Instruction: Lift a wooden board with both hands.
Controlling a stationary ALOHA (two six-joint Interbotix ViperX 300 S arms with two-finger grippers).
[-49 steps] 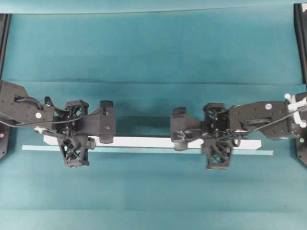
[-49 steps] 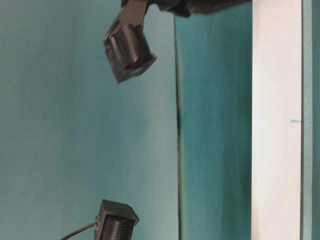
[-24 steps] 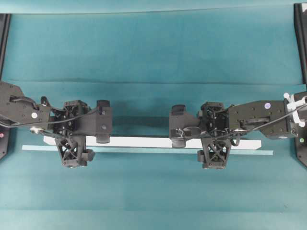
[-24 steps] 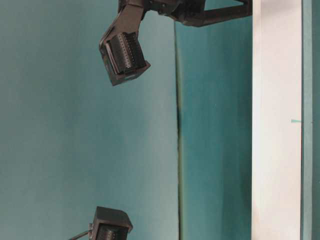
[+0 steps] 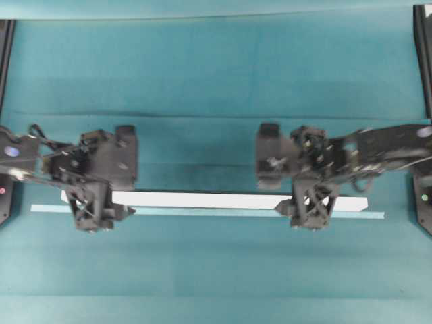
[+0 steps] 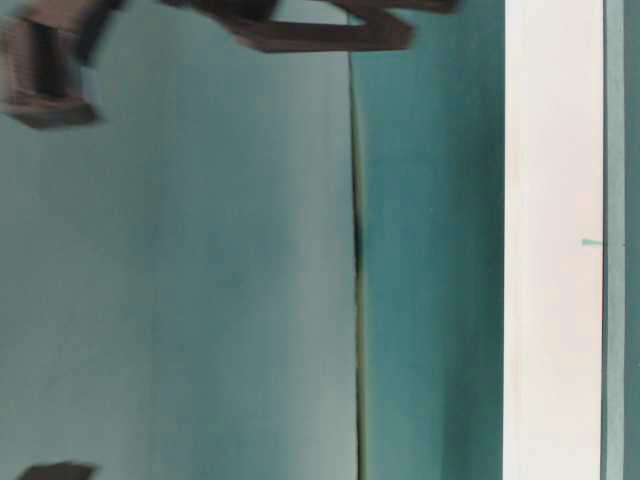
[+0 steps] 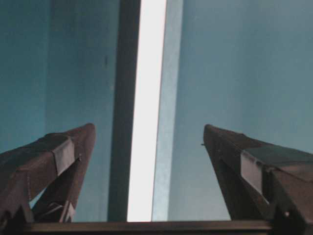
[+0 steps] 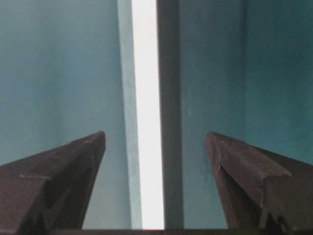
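Observation:
The wooden board is a long white plank lying flat on the teal cloth, across most of the overhead view. My left gripper hangs open over its left end, one finger on each side. My right gripper hangs open the same way near its right end. In the left wrist view the board runs up the gap of the left gripper, touching neither finger. The right wrist view shows the board likewise in the gap of the right gripper. The table-level view shows the board and blurred black arm parts.
A thin pale teal-grey tape strip lies along the board's near edge and reaches past both ends. A fold in the cloth crosses behind the arms. Black frame posts stand at the side edges.
Both grippers have opened wide. Both have risen higher above the table, both blurred with motion. The board has not moved.

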